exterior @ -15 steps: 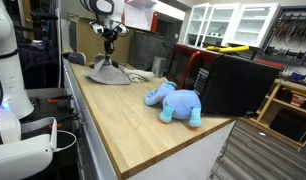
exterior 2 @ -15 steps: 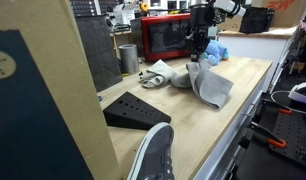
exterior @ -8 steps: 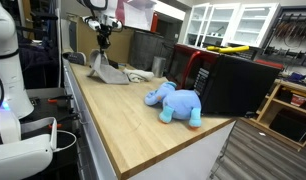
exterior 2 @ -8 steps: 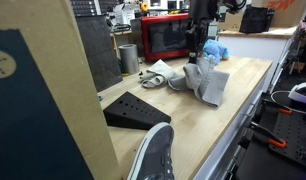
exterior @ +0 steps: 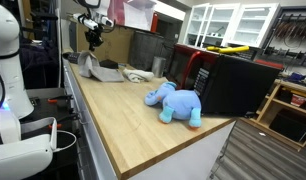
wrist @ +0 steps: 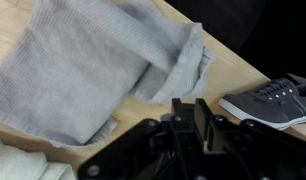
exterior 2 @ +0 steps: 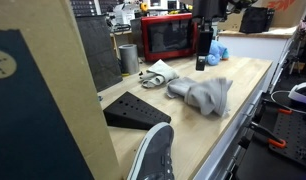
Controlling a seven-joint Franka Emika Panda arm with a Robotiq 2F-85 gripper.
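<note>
Gripper [exterior 2: 201, 62] has just let go (jaws slightly parted, empty) and hangs above the grey knit cloth [exterior 2: 201, 95], which dangled from it a moment ago and now lies crumpled on the table [exterior 2: 248, 72] before the red microwave [exterior 2: 168, 38], set down.

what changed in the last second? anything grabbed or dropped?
The end effector shifted leftward in an exterior view, dragging the grey cloth along, then let it go: the cloth, earlier hanging from it in a peak, now lies slumped on the table, apart from it. The blue plush elephant and the shoe stayed put.
</note>
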